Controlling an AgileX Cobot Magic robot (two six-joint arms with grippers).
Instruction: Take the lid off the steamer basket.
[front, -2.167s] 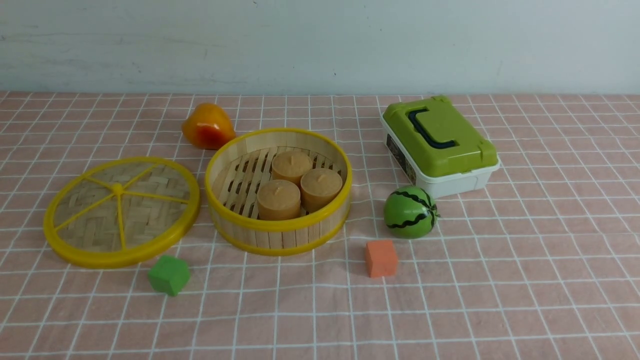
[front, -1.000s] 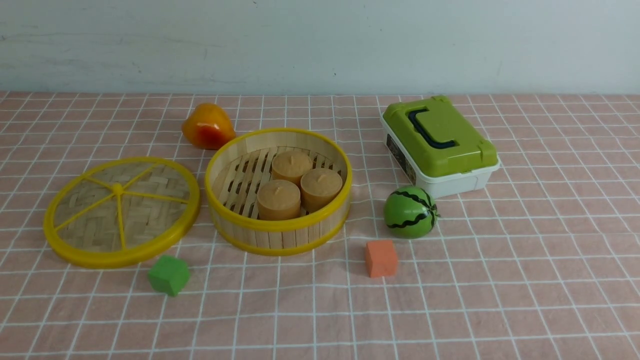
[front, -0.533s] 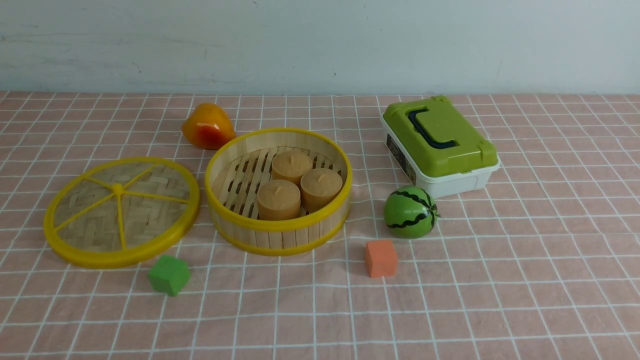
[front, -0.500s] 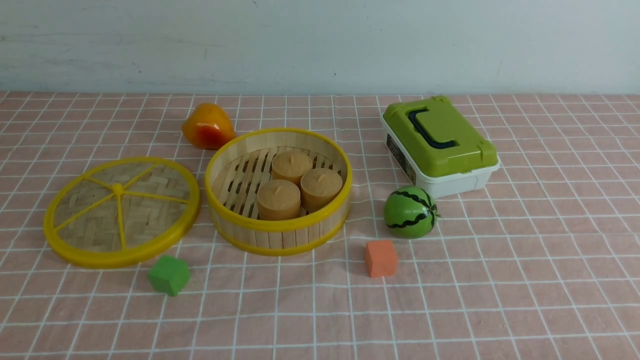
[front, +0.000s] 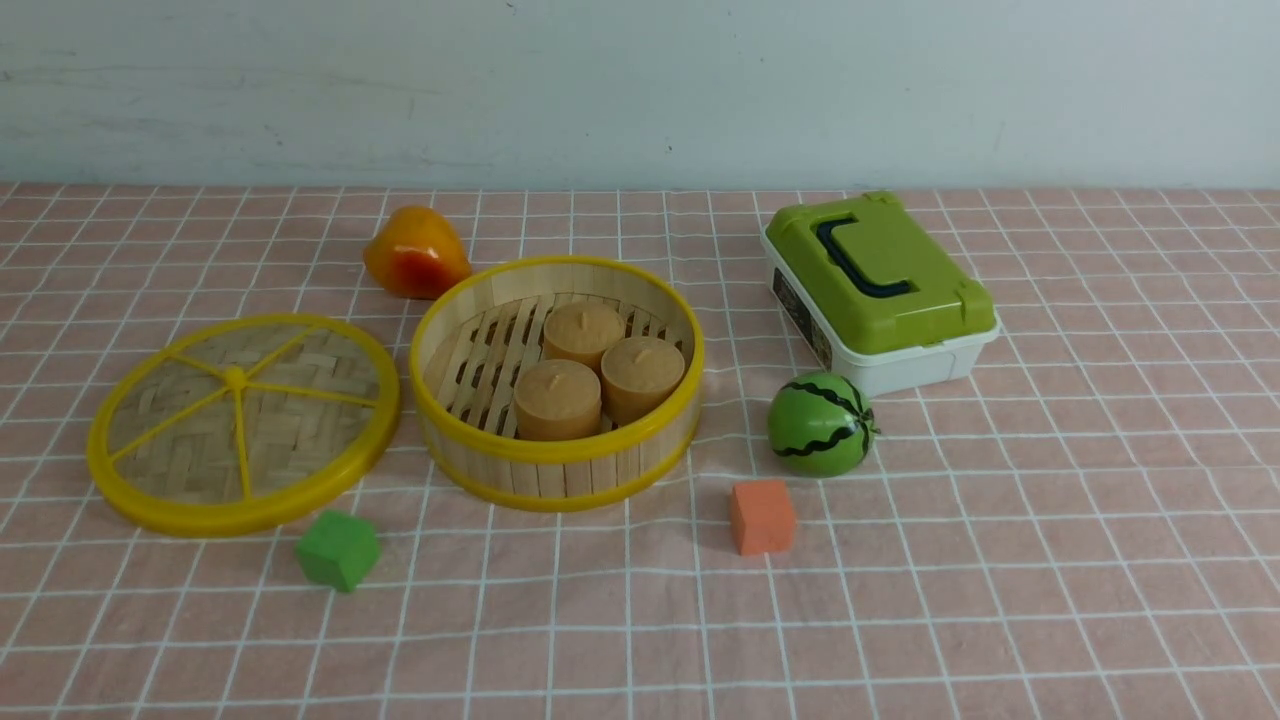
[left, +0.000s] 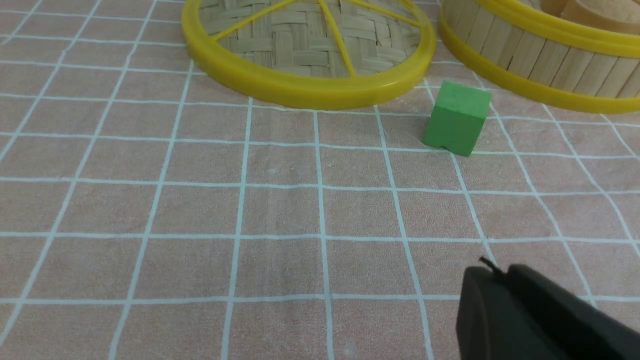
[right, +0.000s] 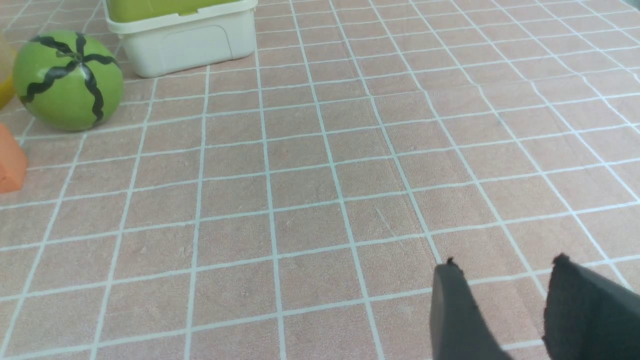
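My left hand shows only in its wrist camera, as two dark fingertips pressed together with no gap, clenched on nothing, low over bare cloth near the bench's near edge. My right hand shows in its own wrist camera with a clear gap between its two dark fingers, released and holding nothing, also above bare cloth toward the near edge. Neither hand appears in the front camera. Just beyond the left hand sits a green cube, close to the lid's rim but apart from it. The lid lies flat on the bench toward the left edge, off the basket, its woven side and yellow spokes facing up; its rim comes right up beside the basket's wall, and I cannot tell whether they touch. The basket stands open near the middle of the bench, with three tan cups clustered on its slatted floor. Behind the basket, toward the far edge, sits an orange-yellow fruit. Out from the right hand I see an orange cube and, just beyond it, a toy watermelon. Farther back toward the far right corner is a white box with a shut green top, the watermelon close to its near side.
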